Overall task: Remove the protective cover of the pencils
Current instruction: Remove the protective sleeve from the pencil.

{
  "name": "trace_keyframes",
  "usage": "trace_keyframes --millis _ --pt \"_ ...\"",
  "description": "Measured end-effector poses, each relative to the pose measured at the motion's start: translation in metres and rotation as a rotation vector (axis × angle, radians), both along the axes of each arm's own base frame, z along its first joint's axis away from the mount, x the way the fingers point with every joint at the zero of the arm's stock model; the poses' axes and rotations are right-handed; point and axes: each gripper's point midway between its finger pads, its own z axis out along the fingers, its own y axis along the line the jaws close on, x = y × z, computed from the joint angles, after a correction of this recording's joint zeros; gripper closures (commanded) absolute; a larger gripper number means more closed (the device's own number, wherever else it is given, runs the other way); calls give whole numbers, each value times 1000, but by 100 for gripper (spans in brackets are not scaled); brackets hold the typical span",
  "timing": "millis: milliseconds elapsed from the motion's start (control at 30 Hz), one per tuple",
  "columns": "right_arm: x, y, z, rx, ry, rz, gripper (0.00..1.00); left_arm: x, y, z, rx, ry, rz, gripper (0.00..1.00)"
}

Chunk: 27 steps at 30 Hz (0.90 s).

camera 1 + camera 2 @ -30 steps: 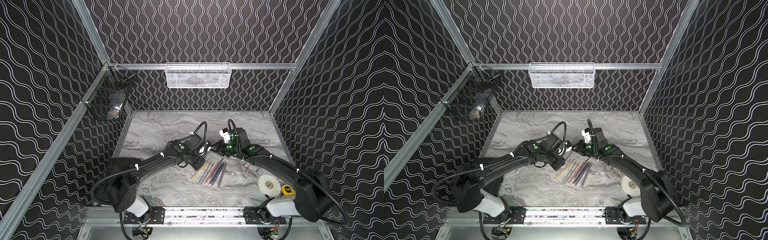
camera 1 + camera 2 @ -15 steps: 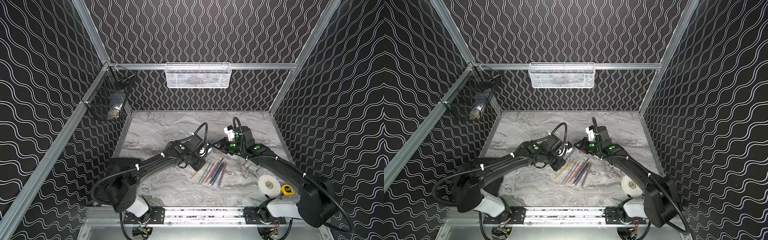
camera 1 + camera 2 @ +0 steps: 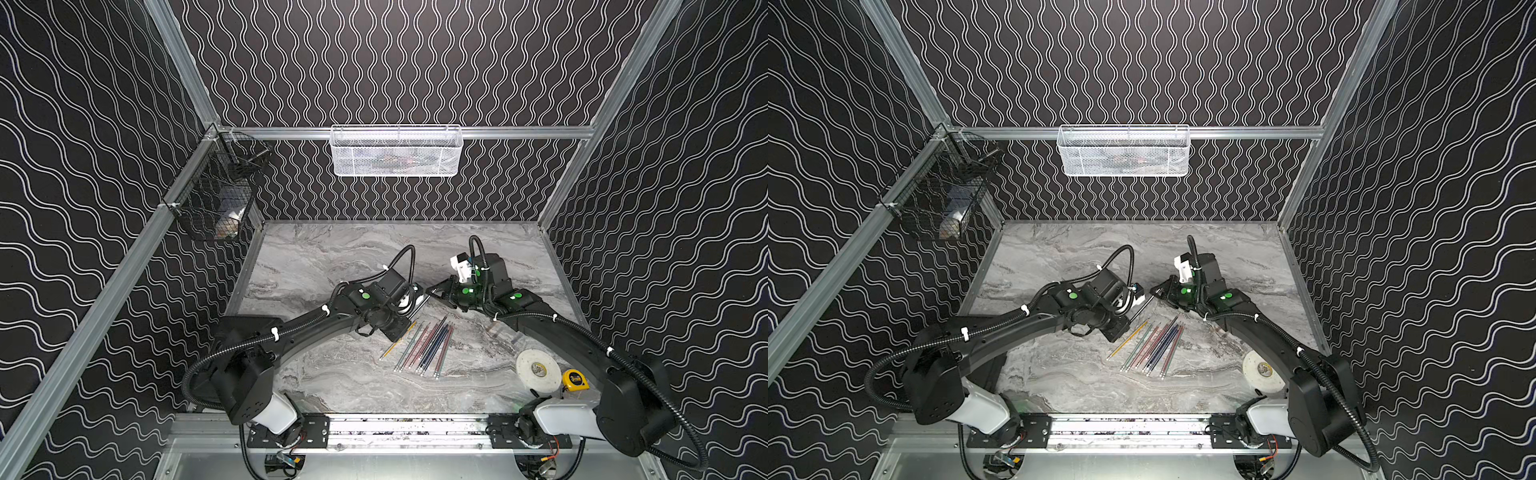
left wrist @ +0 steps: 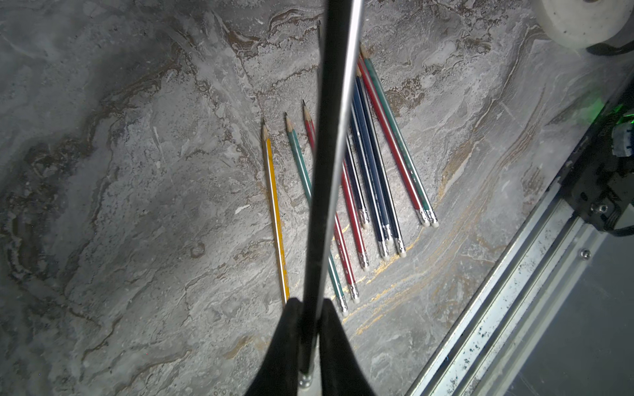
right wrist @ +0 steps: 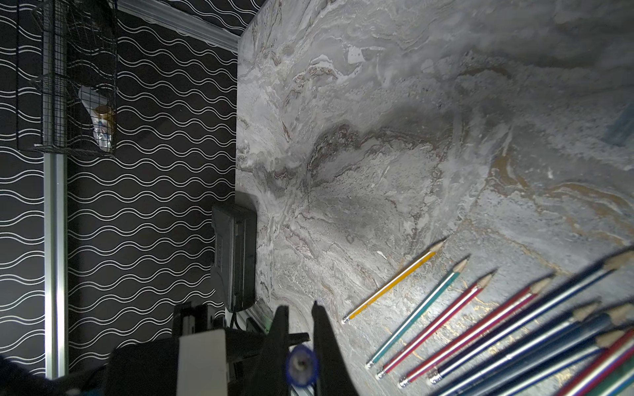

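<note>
Grey marbled counter (image 3: 332, 257), enclosed by black wave-patterned walls. The pencils (image 3: 422, 347) lie side by side in a fan on the counter, between my two arms. My left claw (image 4: 310, 305) is grasping a black pencil (image 4: 328, 171) near its silvery end, apart from the fan. My right claw (image 5: 300, 307) is clenched, with a small blurred blue round piece (image 5: 300, 367) between its fingers.

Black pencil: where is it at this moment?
The black pencil is clamped in the left pincer, just past the far tips of the loose pencils; in a top view its free end points toward the right pincer.
</note>
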Motion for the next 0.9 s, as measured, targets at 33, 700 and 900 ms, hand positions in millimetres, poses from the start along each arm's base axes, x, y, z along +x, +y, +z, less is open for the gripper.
trace_keyframes --millis 33,700,900 --pt "1 -3 -1 8 11 -10 95 1 -2 1 -9 -4 -3 88" --pt "8 -7 1 74 28 -30 82 -2 -1 0 -5 5 -16 100" --pt "6 -16 -2 21 21 -48 53 0 2 -1 10 3 3 100"
